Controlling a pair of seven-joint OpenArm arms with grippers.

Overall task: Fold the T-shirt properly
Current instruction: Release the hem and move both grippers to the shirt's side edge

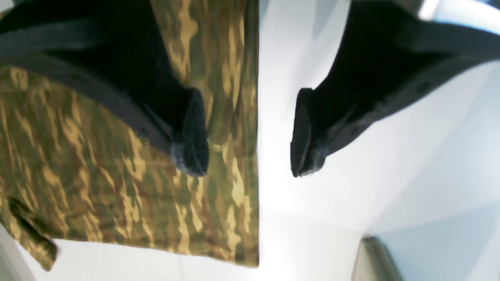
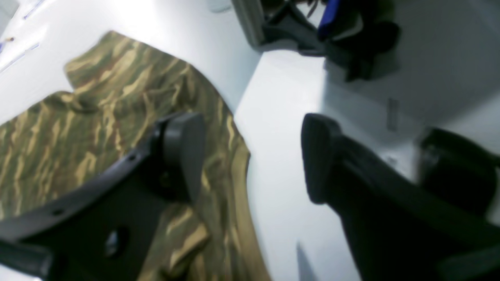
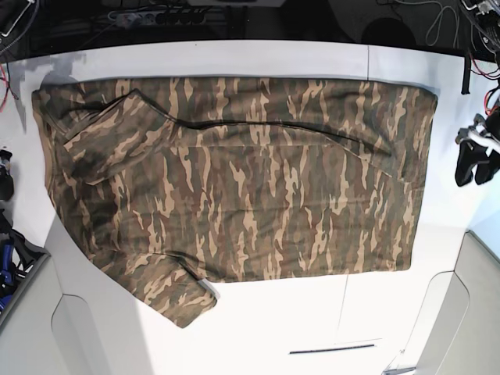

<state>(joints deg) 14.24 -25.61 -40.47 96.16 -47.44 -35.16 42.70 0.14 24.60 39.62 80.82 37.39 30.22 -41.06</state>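
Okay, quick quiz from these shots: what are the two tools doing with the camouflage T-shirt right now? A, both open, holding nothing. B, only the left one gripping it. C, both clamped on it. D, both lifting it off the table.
A: the left tool and right tool both show spread, empty jaws, while the olive, brown and tan camouflage cloth T-shirt lies spread on the white table.

T-shirt [image 3: 234,187]: spread on white table [image 3: 273,320] | left end effector [image 3: 476,160]: beside its edge

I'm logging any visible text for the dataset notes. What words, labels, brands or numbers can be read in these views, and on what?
None can be read.
T-shirt: camouflage print only, no label or logo showing.
Table: no text; a small grey tag-like mark in the right wrist view is too blurred to read.
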